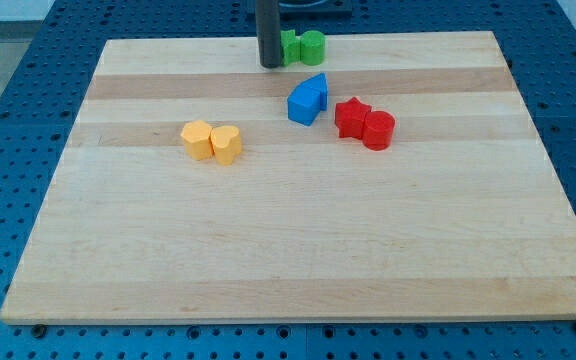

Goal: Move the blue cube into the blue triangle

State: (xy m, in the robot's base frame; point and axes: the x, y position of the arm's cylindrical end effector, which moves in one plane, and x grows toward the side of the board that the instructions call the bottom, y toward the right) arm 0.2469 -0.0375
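The blue cube (303, 105) sits on the wooden board, touching the blue triangle (317, 86), which lies just above and to its right. My tip (270, 64) is near the view's top, above and to the left of the two blue blocks and clear of them. It stands right beside the green blocks, on their left.
Two green blocks (303, 46) sit at the board's top edge. A red star (350, 116) and a red cylinder (378, 130) touch each other right of the blue blocks. Two yellow blocks (211, 141) sit together at the left. The wooden board (288, 260) lies on a blue pegboard.
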